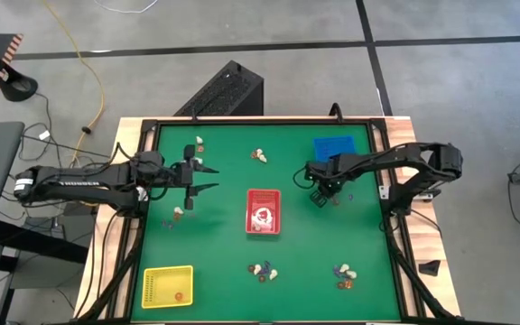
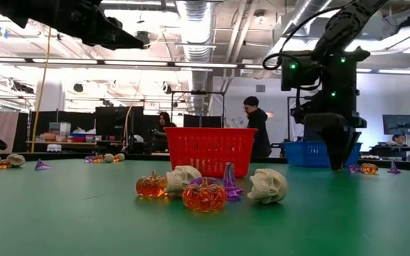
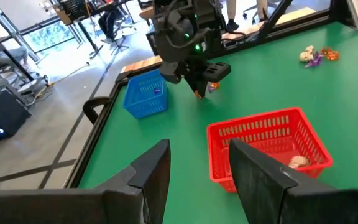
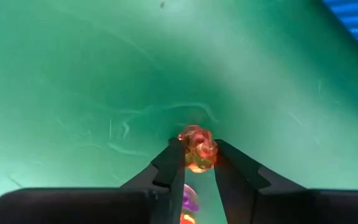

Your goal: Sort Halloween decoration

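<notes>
Near the right edge of the green tabletop (image 1: 215, 244), just beside the blue rectangular mesh tray (image 1: 333, 147), the right hand (image 4: 196, 163) points down, its dark fingers (image 4: 169, 165) clamped on a small translucent orange pumpkin trinket (image 4: 197, 148); a purple trinket (image 4: 189, 200) lies below between them; the left hand (image 1: 208, 177) hovers by the left edge, fingers apart and empty; the red rectangular mesh tray (image 1: 263, 211) at the centre holds a white piece; the yellow rectangular mesh tray (image 1: 167, 286) sits in the near left corner; small clusters of skulls and pumpkins (image 1: 262, 270) lie scattered along the near and far edges.
</notes>
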You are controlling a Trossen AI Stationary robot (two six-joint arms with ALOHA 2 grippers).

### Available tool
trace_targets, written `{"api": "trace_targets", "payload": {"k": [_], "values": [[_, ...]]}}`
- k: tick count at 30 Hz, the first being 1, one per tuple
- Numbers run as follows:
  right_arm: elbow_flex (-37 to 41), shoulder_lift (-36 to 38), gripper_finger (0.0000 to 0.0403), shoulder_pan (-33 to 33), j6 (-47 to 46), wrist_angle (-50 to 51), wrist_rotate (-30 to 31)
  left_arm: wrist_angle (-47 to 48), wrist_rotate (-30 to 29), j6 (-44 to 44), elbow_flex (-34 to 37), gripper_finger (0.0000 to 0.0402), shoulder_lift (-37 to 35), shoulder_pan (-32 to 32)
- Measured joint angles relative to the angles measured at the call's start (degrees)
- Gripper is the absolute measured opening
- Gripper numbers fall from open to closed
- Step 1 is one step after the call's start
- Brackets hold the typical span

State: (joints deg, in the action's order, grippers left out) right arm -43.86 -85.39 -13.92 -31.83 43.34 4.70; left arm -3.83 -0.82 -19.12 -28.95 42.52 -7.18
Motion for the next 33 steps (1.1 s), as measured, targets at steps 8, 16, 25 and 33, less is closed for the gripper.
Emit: {"api": "trace_targets", "payload": {"k": [8,16,25,33], "values": [[-2.20,4.85,0.0101,6.27,-1.07,-3.78,-0.13,1.80,6.80,3.84,0.00,0.0153,-6.60,0.03],[-10.73,3.83,0.0084,17.94,4.34,-20.22,-0.16,1.88,11.58,3.67,0.00,0.0153,-6.95,0.04],[-26.44,-13.24,0.0083,28.18,23.14,-43.93,-1.23,-1.30,8.61,3.37,-0.02,0.0153,-6.95,0.04],[-51.49,-36.94,0.0082,27.60,28.61,-52.71,-14.25,-3.61,3.95,5.23,-0.04,0.0153,-6.95,0.02]]}}
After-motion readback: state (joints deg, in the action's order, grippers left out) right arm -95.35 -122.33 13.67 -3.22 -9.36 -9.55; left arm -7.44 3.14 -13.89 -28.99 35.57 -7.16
